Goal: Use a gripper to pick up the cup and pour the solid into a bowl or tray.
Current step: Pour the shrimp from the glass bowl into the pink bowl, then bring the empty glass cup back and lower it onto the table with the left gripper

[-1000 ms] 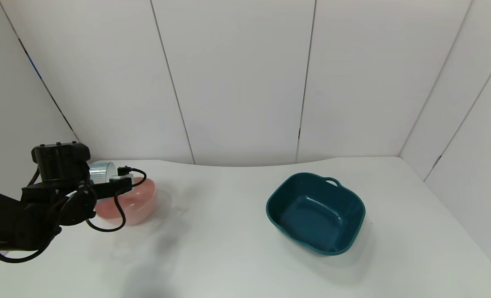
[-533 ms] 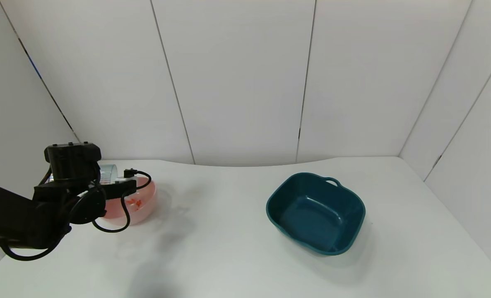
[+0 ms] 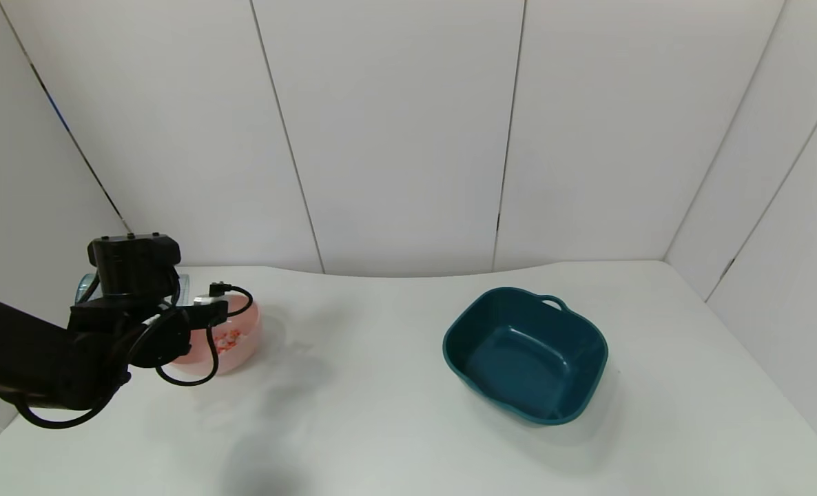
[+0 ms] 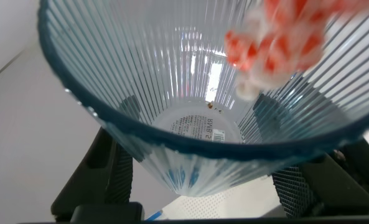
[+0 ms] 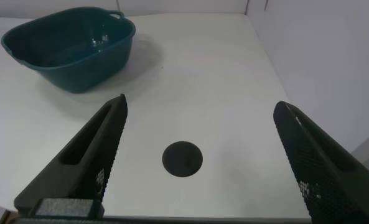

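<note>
Over at the desk's (image 3: 381,413) left side, the left pincer (image 3: 174,303) is clenched on the cup (image 4: 190,124), holding it tipped over the pink bowl (image 3: 243,344). From the head view only slivers of the cup's pale-blue ribbed wall show behind the black wrist block, just above the bowl's far rim. In the left wrist view the camera looks straight into the cup's mouth: the ribbed wall fills the picture, a label sits on its bottom, and the black fingers (image 4: 112,177) press the outside on both sides. A blurred clump of the solid (image 4: 274,43), red-orange and white bits, lies at the cup's lip. More of the same bits rest inside the bowl, seen beside the looping cable.

The teal basin (image 3: 525,355) stands well apart on the desk's right half, with its handle toward the wall. The right pincer (image 5: 190,155) hangs released above bare desk near the right edge, with a dark round spot (image 5: 182,159) on the desk below it.
</note>
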`<state>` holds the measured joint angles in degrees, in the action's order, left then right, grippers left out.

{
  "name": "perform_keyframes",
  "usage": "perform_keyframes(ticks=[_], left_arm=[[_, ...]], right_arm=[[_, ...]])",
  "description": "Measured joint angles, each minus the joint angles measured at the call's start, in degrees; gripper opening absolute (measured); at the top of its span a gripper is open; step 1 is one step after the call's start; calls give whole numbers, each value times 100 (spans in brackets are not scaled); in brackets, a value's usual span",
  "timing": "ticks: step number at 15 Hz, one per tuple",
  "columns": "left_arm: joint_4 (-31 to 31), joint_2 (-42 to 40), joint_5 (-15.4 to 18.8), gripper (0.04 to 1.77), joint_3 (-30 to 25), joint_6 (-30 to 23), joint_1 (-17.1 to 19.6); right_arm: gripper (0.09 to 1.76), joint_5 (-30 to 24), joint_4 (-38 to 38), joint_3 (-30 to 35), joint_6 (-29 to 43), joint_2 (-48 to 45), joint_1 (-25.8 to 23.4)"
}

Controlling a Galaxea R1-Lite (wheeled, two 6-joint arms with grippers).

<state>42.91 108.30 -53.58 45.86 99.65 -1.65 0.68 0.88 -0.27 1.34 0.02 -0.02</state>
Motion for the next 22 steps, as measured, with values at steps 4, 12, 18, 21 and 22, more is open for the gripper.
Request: perform_keyframes(ticks=[4, 12, 18, 21, 22], left_arm=[[0, 2, -174, 125, 33, 116, -83], [-2, 0, -174, 125, 33, 160, -91], [0, -11, -162, 125, 6, 148, -91], [216, -52, -61, 125, -2, 60, -78], [438, -83, 60, 125, -41, 55, -59]], right_arm=[[171, -5, 0, -2, 0, 0, 0], [171, -2, -2, 0, 0, 0, 0], [171, -2, 0, 0, 0, 0, 0], [171, -2, 0, 0, 2, 0, 0], [171, 2, 0, 0, 0, 0, 0]])
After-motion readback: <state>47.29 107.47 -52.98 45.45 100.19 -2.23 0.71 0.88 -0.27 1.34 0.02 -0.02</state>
